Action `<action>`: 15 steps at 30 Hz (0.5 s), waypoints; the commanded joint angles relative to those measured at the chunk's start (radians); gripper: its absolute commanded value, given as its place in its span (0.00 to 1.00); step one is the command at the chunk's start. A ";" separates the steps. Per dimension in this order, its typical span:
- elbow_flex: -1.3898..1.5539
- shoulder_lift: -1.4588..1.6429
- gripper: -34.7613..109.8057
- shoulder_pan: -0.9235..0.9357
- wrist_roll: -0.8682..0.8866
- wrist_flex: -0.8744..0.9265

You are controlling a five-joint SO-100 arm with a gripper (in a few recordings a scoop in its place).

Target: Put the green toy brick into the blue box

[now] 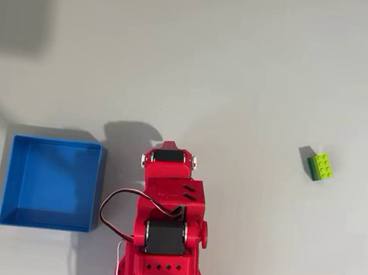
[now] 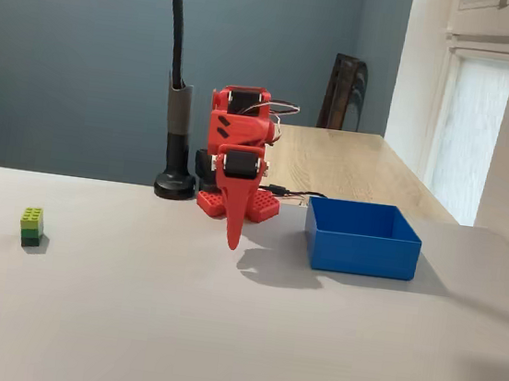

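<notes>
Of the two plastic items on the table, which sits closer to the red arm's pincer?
The square blue plastic box, right beside the pincer in the fixed view; the small lime-green studded toy brick lies much farther off on the opposite side.

Tabletop (image 2: pixel 218 335): pale grey, matte, smooth; soft shadows fall on it in both views. Back wall (image 2: pixel 69 38): dark blue-grey, plain. Black gooseneck pole (image 2: pixel 176 88) rises from a round black base (image 2: pixel 175 185) at the tabletop's far edge. Behind it, a light wooden table (image 2: pixel 350 165) runs toward the wall, with a dark chair back (image 2: pixel 343 90) at its far end. Right side: white wall and window frame (image 2: pixel 476 88), frosted pane letting in daylight. Large diffuse shadow at top left in overhead view (image 1: pixel 15 6).
</notes>
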 commanded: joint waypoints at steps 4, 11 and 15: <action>-0.086 0.009 0.24 -0.012 0.048 0.003; -0.210 -0.034 0.24 0.003 0.044 0.060; -0.362 -0.184 0.24 0.014 0.106 0.144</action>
